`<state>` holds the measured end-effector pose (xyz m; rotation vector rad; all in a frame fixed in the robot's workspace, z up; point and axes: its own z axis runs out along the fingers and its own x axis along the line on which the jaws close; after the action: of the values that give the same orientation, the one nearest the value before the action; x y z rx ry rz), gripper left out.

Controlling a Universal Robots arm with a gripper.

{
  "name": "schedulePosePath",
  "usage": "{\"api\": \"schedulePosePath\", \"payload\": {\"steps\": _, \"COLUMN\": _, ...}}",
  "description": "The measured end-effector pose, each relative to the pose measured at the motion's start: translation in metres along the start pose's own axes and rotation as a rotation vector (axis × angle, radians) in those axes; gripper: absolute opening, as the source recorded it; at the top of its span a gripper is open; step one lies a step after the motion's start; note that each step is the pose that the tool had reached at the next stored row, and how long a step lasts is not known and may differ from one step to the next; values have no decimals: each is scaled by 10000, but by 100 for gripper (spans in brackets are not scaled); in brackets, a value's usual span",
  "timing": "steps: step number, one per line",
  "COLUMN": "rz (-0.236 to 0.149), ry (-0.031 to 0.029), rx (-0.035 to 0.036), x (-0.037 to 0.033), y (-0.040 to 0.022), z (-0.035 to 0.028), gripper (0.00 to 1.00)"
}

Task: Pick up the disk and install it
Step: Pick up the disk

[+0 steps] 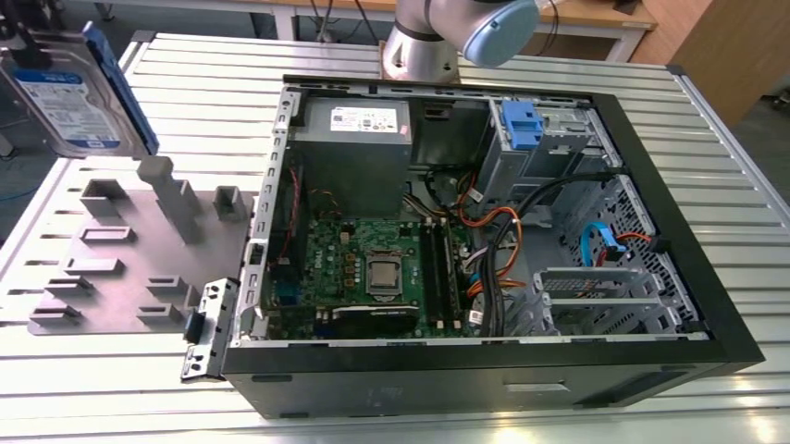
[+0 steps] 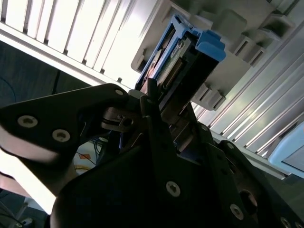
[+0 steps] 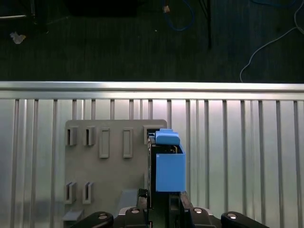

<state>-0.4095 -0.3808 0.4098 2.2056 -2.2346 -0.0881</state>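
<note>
The disk (image 1: 77, 92), silver with a blue-and-white label and blue side rails, stands on edge in the air at the exterior view's upper left, over the far end of the grey fixture plate (image 1: 136, 268). My gripper (image 1: 28, 51) grips its top and is shut on it. The first wrist view looks down the disk's blue rail (image 3: 169, 164), with the fingers (image 3: 142, 197) clamped on either side. In the second wrist view the disk (image 2: 183, 54) sticks out from between the dark fingers (image 2: 152, 102).
An open computer case (image 1: 691, 305) lies on the slatted metal table (image 1: 728, 176), motherboard and cables exposed. Inside are a grey power-supply box (image 1: 358, 120) and a drive cage with a blue tab (image 1: 524, 125). The arm's base (image 1: 426, 46) stands behind the case.
</note>
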Motion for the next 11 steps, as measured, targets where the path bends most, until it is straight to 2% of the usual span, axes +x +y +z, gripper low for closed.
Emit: {"api": "schedulePosePath", "payload": {"steps": 11, "rz": 2, "ry": 0, "rx": 1, "x": -20, "y": 20, "z": -500, "gripper": 35}}
